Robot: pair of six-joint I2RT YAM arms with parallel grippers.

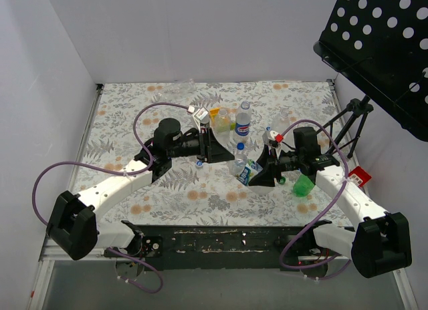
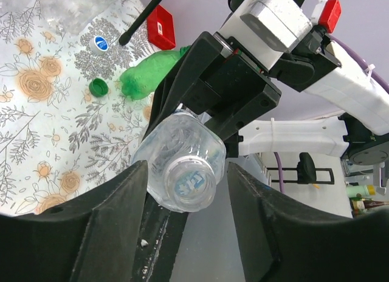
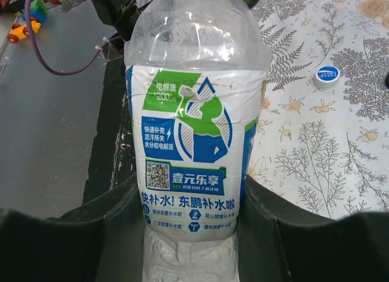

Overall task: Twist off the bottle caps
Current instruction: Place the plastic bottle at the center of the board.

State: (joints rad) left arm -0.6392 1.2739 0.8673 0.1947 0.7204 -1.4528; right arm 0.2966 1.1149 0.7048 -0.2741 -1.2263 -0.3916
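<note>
Evidently to brace it against twisting, the right gripper [image 3: 191, 200] was clamped round the labelled bottle [image 3: 189, 118] over the bench's middle, while the left gripper [image 2: 185, 188] straddled its white cap [image 2: 189, 180], fingers wide

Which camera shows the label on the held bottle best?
The right wrist view: the label fills the picture, its print sharp. The left wrist view shows the bottle end-on, label hidden. From above the bottle is tiny, its label unreadable.

I see plain white walls [image 1: 200, 29] boxing in my flower-patterned worktop [image 1: 134, 109], with a black perforated board [image 1: 381, 36] on a tripod [image 1: 351, 126] at right.
</note>
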